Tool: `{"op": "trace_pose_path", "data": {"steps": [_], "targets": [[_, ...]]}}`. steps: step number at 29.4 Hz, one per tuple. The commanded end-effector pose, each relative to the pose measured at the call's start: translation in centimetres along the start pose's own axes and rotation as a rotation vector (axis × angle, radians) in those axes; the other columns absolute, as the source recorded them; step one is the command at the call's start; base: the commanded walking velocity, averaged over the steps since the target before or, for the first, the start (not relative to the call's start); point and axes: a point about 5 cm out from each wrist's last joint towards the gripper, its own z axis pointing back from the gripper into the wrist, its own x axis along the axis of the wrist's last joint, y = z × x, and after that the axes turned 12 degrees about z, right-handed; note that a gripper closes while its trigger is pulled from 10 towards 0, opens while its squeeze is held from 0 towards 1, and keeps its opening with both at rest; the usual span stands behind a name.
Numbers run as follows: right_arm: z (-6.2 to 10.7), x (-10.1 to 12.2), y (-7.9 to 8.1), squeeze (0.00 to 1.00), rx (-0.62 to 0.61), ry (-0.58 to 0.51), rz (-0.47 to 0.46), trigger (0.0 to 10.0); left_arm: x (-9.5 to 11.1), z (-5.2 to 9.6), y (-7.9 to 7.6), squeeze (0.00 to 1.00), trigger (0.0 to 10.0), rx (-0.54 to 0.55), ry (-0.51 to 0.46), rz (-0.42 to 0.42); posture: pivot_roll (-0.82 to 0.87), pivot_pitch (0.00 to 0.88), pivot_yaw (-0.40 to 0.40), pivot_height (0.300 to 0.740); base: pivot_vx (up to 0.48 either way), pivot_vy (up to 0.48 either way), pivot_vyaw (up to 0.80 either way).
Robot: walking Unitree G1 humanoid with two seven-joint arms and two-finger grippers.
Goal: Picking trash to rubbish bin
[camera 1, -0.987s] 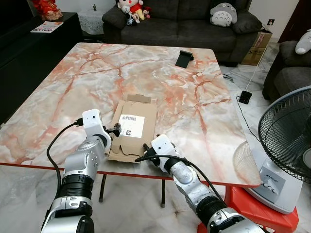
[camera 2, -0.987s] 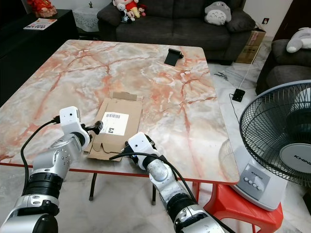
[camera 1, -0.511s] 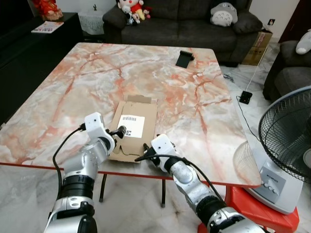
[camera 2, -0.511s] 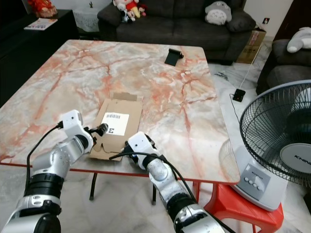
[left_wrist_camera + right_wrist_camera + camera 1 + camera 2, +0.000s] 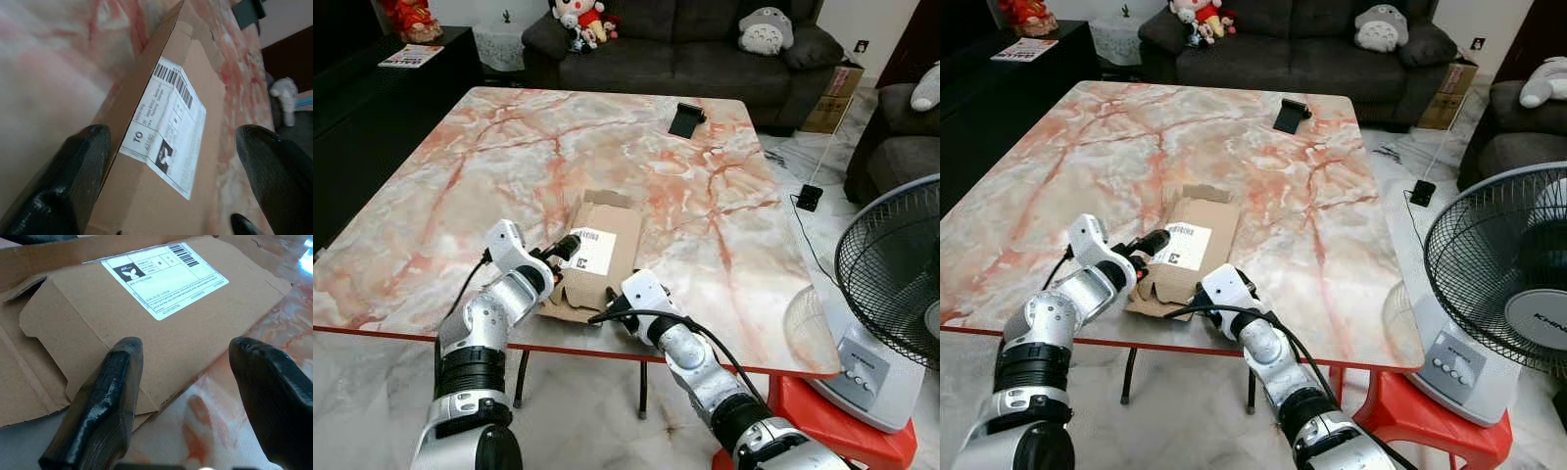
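Currently lying flat near the front edge of the marble desk (image 5: 460,166): flattened cardboard box (image 5: 607,269), label side up, white shipping label (image 5: 591,251) showing a barcode. Holding nothing inside, flaps splayed, one torn front flap hanging toward the desk edge.

Reaching in from the robot's left: left end effector (image 5: 566,245), black fingers (image 5: 73,181) spread wide, one on either side of the box's left edge in the left wrist view, tips lying over the label area. Not gripping anything; contact with the cardboard hard to tell.

Sitting at the desk's front edge: right end effector (image 5: 195,387), fingers (image 5: 105,396) likewise spread apart, pointing at the box's near right corner, one fingertip lying over the cardboard edge, the other over bare marble. Holding nothing.

Resting far back on the desk, well apart from the box: small black object (image 5: 684,118). Standing to the robot's right: electric fan (image 5: 891,294), red stool (image 5: 822,421) under its base. Sitting behind the desk: dark sofa (image 5: 675,49) carrying plush toys (image 5: 578,20).
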Motion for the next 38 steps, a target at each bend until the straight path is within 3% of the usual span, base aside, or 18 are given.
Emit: {"op": "trace_pose_path", "data": {"steps": [1,5,6,9,11,12,13,14,16,17,21,22,23,24,38], "targets": [[-0.1,0.0,0.3,0.00,0.016,0.007,-0.006,10.0,-0.3,-0.1,-1.0,0.00,10.0,-0.044,0.031,0.035,0.03,0.062,-0.018,0.740,0.000,0.000,0.00],[-0.1,0.0,0.2,0.00,0.014,0.006,-0.005,10.0,-1.1,-0.2,-0.8,0.00,10.0,-0.018,0.071,-0.018,0.03,0.062,-0.018,0.740,0.000,0.000,0.00],[-0.1,0.0,0.2,0.00,0.012,0.006,-0.005,10.0,-1.6,-0.2,-0.3,0.00,10.0,0.033,0.090,-0.141,0.03,0.062,-0.018,0.740,0.000,0.000,0.00],[-0.1,0.0,0.1,0.00,0.009,0.007,-0.006,10.0,-2.2,-0.2,0.7,0.00,10.0,0.125,0.103,-0.396,0.02,0.062,-0.015,0.740,0.000,0.000,0.00],[-0.1,0.0,0.1,0.00,0.008,0.008,-0.006,10.0,-2.5,-0.2,0.7,0.00,10.0,0.128,0.114,-0.426,0.02,0.063,-0.015,0.740,0.000,0.000,0.00],[-0.1,0.0,0.1,0.00,0.008,0.008,-0.007,10.0,-2.6,-0.2,0.8,0.00,10.0,0.148,0.118,-0.505,0.02,0.062,-0.015,0.740,0.000,0.000,0.00],[-0.1,0.0,0.1,0.00,0.008,0.008,-0.007,10.0,-2.6,-0.2,0.8,0.00,10.0,0.148,0.118,-0.505,0.02,0.062,-0.015,0.740,0.000,0.000,0.00],[-0.1,0.0,0.1,0.00,0.008,0.008,-0.008,10.0,-2.6,-0.2,1.0,0.00,10.0,0.170,0.112,-0.562,0.02,0.064,-0.015,0.740,0.000,0.000,0.00],[-0.1,0.0,0.1,0.00,0.008,0.008,-0.008,10.0,-2.5,-0.2,1.1,0.00,10.0,0.183,0.105,-0.583,0.02,0.064,-0.015,0.740,0.000,0.000,0.00],[-0.1,0.0,0.1,0.00,0.007,0.008,-0.009,10.0,-2.0,-0.2,1.6,0.00,10.0,0.232,0.077,-0.650,0.02,0.064,-0.015,0.740,0.000,0.000,0.00],[-0.1,0.0,0.1,0.00,0.005,0.008,-0.009,10.0,-1.0,0.1,2.3,0.00,10.0,0.289,0.017,-0.731,0.02,0.064,-0.015,0.740,0.000,0.000,0.00],[-0.1,0.0,0.1,0.00,0.005,0.008,-0.009,10.0,-0.7,0.2,2.4,0.00,8.7,0.296,0.001,-0.739,0.02,0.064,-0.015,0.740,0.000,0.000,0.00],[-0.1,0.0,0.1,0.00,0.005,0.008,-0.009,10.0,-0.7,0.2,2.4,0.00,8.7,0.296,0.001,-0.739,0.02,0.064,-0.015,0.740,0.000,0.000,0.00],[-0.1,0.0,0.0,0.00,0.004,0.008,-0.009,10.0,-0.6,0.2,2.4,0.00,0.0,0.297,-0.012,-0.757,0.02,0.064,-0.015,0.740,0.000,0.000,0.00],[-0.1,0.1,-0.1,0.00,0.001,0.003,-0.008,10.0,-0.7,0.0,1.9,0.00,0.0,0.260,-0.043,-0.748,0.02,0.060,-0.017,0.740,0.000,0.000,0.00]]}}
